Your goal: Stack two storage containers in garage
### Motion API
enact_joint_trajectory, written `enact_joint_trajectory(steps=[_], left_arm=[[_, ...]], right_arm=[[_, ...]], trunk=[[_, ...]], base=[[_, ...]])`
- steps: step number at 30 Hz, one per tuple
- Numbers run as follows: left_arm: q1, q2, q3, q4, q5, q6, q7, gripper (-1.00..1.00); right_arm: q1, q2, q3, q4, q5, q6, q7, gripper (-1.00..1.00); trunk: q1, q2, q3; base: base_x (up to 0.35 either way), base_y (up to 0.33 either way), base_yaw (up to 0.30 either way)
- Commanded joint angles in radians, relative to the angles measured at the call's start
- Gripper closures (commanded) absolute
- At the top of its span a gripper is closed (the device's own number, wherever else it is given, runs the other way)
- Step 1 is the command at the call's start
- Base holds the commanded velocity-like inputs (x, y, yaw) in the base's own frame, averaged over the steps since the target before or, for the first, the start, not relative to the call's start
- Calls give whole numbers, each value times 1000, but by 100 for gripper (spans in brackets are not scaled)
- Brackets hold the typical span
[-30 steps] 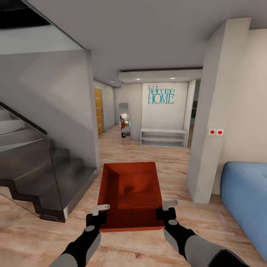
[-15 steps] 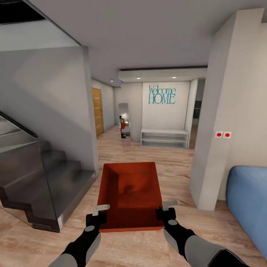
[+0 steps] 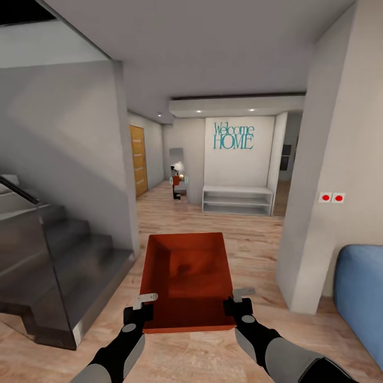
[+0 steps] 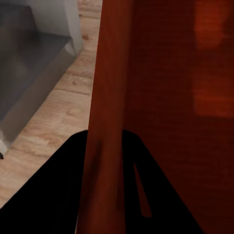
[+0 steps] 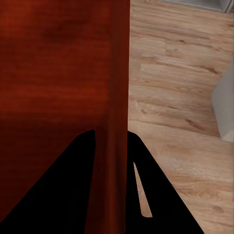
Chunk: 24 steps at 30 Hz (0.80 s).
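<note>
The storage container (image 3: 186, 282) is an orange-red, lidless rectangular box with plain smooth walls and a flat base, its open top facing up and its inside bare and shadowed. It is held level in front of the robot at 12 o'clock, off the light wood-plank flooring (image 3: 250, 244), its long axis pointing away down the hall.

The left claw (image 3: 142, 308) is clamped on the container's left wall near the near corner, one finger inside and one outside; the left wrist view shows the thin wall (image 4: 105, 122) running between the two dark fingers. The right claw (image 3: 236, 300) grips the right wall the same way, and in the right wrist view the wall (image 5: 117, 97) passes between its fingers. Both forearms reach forward, roughly parallel, wrists level with the box's near edge.

At 9 to 10 o'clock stands a grey staircase (image 3: 64, 266) with a glass panel, its lower corner near the container's left side. At 2 to 3 o'clock a pale wall corner (image 3: 308, 223) bearing two red buttons (image 3: 331, 198) stands near, with a blue sofa (image 3: 361, 298) at 4 o'clock. Between stair and wall the plank floor runs open toward 12 o'clock, where a white low shelf (image 3: 236, 199) sits under teal "Welcome HOME" lettering (image 3: 233, 136); a wooden door (image 3: 138, 159) lies at 11 o'clock.
</note>
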State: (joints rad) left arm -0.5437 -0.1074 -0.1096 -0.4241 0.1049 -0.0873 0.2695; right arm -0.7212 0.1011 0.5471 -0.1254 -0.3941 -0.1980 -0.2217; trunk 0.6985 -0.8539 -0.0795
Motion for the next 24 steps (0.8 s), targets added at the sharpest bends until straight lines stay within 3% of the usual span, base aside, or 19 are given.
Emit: enact_joint_trajectory(steps=[1, 8, 15, 24], left_arm=[[-1, 20, 55, 2, 14, -5, 23, 100], [-1, 20, 55, 2, 14, -5, 23, 100], [-1, 20, 55, 2, 15, -5, 23, 100], [-1, 20, 55, 2, 14, -5, 23, 100]], right_arm=[[-1, 0, -44, -5, 9, -41, 1, 100], [-1, 1, -43, -5, 9, -38, 2, 100], [-1, 2, -44, -5, 8, -37, 2, 100], [-1, 0, -44, -5, 8, -40, 3, 100]], trunk=[[1, -1, -2], [1, -1, -2], [1, -1, -2], [1, -1, -2]], base=[[322, 0, 0], [322, 0, -8], [322, 0, -169], [322, 0, -9]])
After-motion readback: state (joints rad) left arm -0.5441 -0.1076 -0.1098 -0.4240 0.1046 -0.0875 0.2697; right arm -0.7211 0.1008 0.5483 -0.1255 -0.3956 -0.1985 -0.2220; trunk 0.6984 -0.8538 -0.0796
